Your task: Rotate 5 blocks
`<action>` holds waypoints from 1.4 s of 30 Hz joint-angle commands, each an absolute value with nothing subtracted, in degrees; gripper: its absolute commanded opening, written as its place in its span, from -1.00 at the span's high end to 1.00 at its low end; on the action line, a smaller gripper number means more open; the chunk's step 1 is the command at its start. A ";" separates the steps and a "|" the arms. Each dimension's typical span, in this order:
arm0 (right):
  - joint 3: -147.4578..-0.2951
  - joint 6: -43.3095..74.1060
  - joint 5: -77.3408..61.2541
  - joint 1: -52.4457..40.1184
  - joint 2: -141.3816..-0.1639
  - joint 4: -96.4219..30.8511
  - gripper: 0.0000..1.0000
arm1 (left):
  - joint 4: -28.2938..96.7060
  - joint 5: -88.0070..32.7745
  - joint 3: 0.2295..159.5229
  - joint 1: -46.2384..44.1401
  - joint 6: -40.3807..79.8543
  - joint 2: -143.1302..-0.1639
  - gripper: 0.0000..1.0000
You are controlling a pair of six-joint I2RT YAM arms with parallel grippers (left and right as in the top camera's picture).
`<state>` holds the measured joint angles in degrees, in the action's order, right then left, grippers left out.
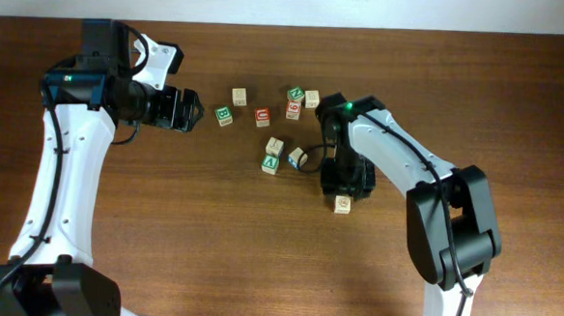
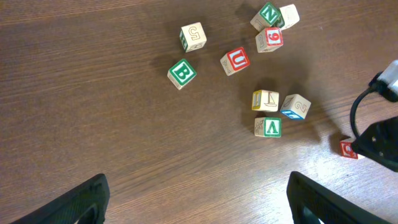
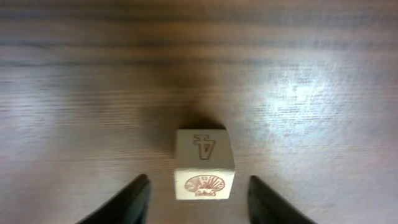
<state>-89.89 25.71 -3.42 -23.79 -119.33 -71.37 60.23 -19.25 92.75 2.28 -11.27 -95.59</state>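
Block (image 3: 204, 165) inside parted right gripper (image 3: 198, 186), apparently untouched.

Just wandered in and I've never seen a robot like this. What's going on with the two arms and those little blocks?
Two robot arms are working at a table scattered with wooden letter blocks. The right hand is low over one block that sits apart from the rest. Its fingers are open on either side of the block, not touching it, and a shell picture faces up. The left hand is open and empty, off to one side of the main cluster.
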 commanded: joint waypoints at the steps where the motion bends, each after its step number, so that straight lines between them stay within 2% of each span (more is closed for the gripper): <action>1: -93.54 25.32 -2.55 -24.03 -119.61 -71.83 -0.12 | 60.07 -19.05 93.80 2.24 -10.96 -95.90 -0.79; 5: -95.66 21.15 -5.04 -24.05 -119.61 -68.62 -0.18 | 59.83 -19.05 93.80 2.24 -10.96 -95.90 -0.80; 9: -95.81 21.78 -7.16 -24.10 -119.63 -59.86 -0.20 | 59.05 -19.05 93.80 2.24 -10.96 -95.90 -0.80; 13: -95.79 35.16 -6.85 -25.21 -119.66 -53.28 -0.20 | 58.57 -16.71 93.80 2.26 -10.90 -95.90 -0.80; 16: -95.79 44.18 -6.81 -26.59 -120.07 -50.39 -0.22 | 58.54 -15.11 93.80 2.26 -10.94 -95.90 -1.00; 23: -95.79 58.06 -3.55 -30.06 -123.15 -48.21 -0.18 | 58.57 -15.16 93.80 2.26 -10.96 -95.90 -0.98; 33: -95.68 58.96 2.66 -31.11 -123.57 -47.66 0.19 | 58.59 -15.16 93.80 2.26 -10.96 -95.90 -0.99; 42: -95.31 49.54 2.57 -31.16 -125.21 -46.63 0.27 | 58.59 -15.16 93.80 2.26 -10.96 -95.90 -0.98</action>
<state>-94.98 54.48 1.19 -30.81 -123.85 -47.20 58.70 -15.57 92.75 2.28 -11.03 -95.59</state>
